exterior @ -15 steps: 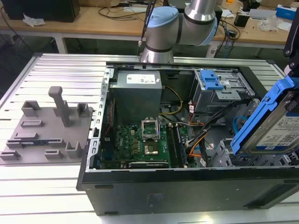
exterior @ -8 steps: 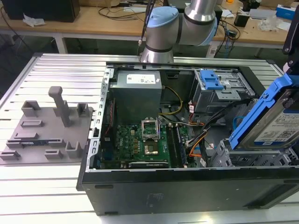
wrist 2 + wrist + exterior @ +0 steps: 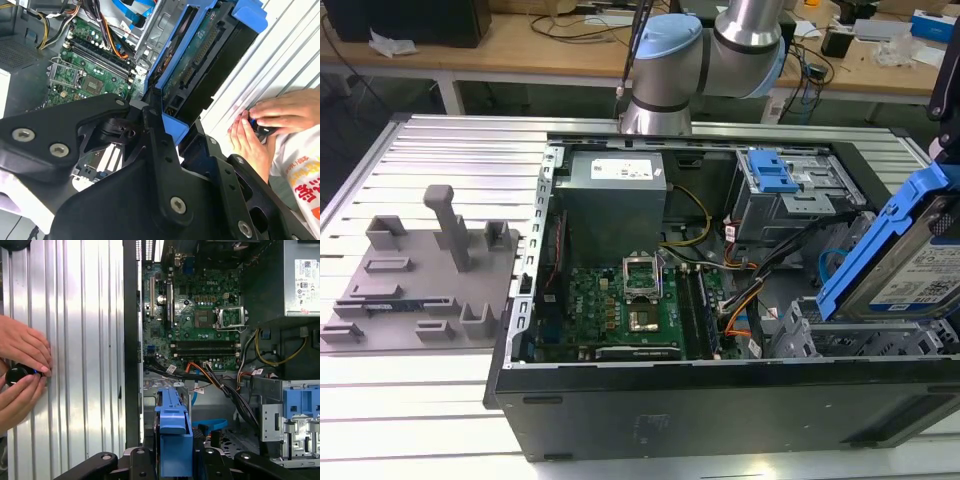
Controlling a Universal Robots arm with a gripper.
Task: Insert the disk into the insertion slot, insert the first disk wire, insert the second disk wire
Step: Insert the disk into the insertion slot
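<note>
your pincer (image 3: 174,459) is clamped on the disk (image 3: 923,272), with one black finger on each flat side of its blue caddy. you see that edge-on in the first wrist view. the disk hangs tilted in the air at the exterior view's right, over the corner of the open computer case (image 3: 720,410), white label showing. below it lies the grey perforated drive cage with the insertion slot (image 3: 865,338). disk and slot are apart, so it's not in yet. deeper in the case stands the taller grey box (image 3: 790,200) with its blue tab (image 3: 770,172), and the green motherboard (image 3: 620,300) lies on the case floor. on the slatted table (image 3: 85,340) beside the case, a person's hands (image 3: 22,347) cup a small black object (image 3: 14,374). a grey fixture block (image 3: 420,285) sits on the table at the exterior view's left.
</note>
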